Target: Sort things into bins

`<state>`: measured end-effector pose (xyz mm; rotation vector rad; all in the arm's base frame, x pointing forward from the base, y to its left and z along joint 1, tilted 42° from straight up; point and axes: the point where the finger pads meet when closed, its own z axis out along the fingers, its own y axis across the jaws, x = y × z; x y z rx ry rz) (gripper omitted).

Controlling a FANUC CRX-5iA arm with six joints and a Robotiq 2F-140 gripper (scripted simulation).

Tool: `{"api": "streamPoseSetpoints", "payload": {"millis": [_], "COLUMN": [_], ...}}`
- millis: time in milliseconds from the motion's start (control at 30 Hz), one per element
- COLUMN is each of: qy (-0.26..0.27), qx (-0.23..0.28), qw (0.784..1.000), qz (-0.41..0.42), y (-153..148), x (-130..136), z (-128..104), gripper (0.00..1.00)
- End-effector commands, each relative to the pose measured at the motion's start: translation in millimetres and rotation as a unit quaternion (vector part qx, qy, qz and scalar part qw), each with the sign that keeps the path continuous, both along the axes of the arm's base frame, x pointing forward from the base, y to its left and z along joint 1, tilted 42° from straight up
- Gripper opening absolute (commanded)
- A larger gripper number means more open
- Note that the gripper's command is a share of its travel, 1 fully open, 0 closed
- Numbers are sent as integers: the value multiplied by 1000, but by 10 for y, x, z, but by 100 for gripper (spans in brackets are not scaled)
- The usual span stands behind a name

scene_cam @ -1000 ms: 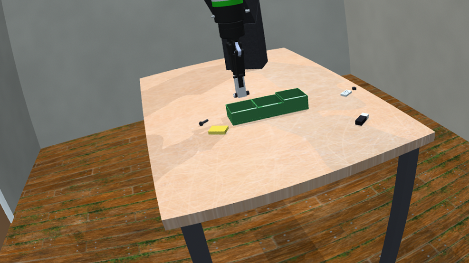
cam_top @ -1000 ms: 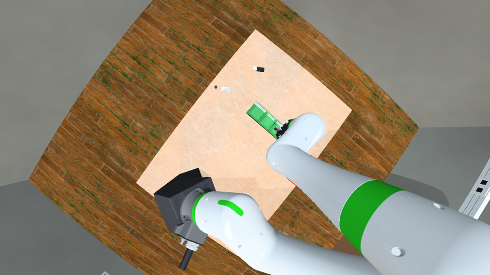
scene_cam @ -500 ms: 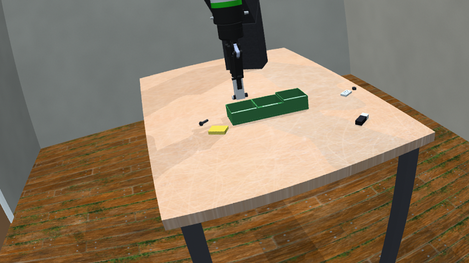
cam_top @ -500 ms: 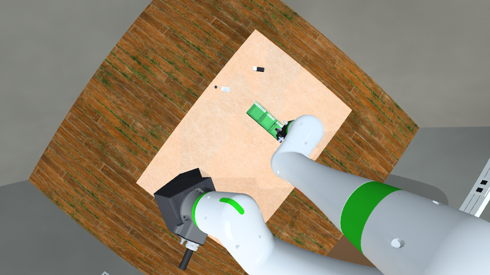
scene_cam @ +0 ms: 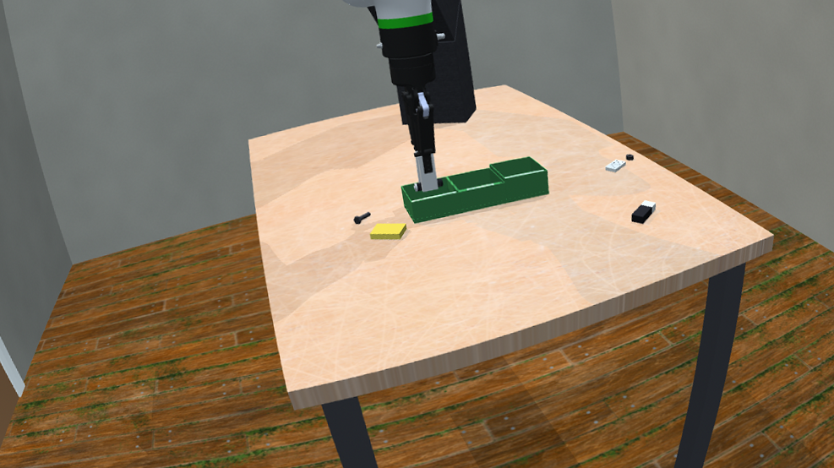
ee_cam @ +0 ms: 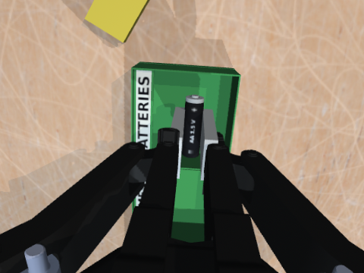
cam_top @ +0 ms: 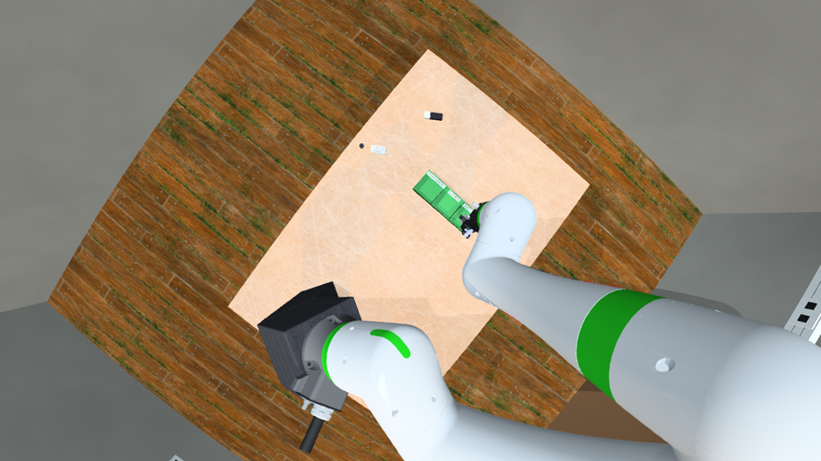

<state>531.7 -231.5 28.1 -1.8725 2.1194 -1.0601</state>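
From where I stood, a bolt (scene_cam: 363, 218) lay leftmost on the counter (cam_top: 346, 235) (scene_cam: 493, 295) (ee_cam: 57, 95), unsorted. A yellow block (scene_cam: 387, 231) (ee_cam: 115, 19) lay next, beside the row of bins, also unsorted.

The end effector (cam_top: 467, 231) (scene_cam: 429, 186) (ee_cam: 192, 123) was clamped on the battery (ee_cam: 193, 127), with its tips at the mouth of the BATTERIES bin (scene_cam: 431, 209) (ee_cam: 186, 67). Whether the battery was below the rim could not be confirmed. The fit was correct by label; release appeared to be the remaining step.

The middle bin (cam_top: 446, 203) (scene_cam: 477, 197) and far bin (cam_top: 430, 187) (scene_cam: 523, 185) showed no contents; their labels were too small to read. All three bins appeared flat.

Further right, a white tile (cam_top: 378, 149) (scene_cam: 615, 165), a small dark piece (cam_top: 361, 145) (scene_cam: 630, 157) and a black-and-white block (cam_top: 435, 117) (scene_cam: 642, 213) awaited a label check. Most of the sorting appeared outstanding.
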Motion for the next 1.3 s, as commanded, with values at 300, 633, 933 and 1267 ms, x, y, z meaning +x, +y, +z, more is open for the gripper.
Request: {"api": "streamPoseSetpoints", "payload": {"millis": [300, 633, 933, 1267], "qy": [-8, -8, -8, -8], "qx": [0, 0, 0, 0], "qw": [1000, 1000, 1000, 1000], "qz": [4, 4, 4, 4], "y": [-87, -90, -91, -91], "x": [115, 115, 114, 114], "z": [-154, -153, -153, -153], "gripper": [15, 15, 26, 26]}}
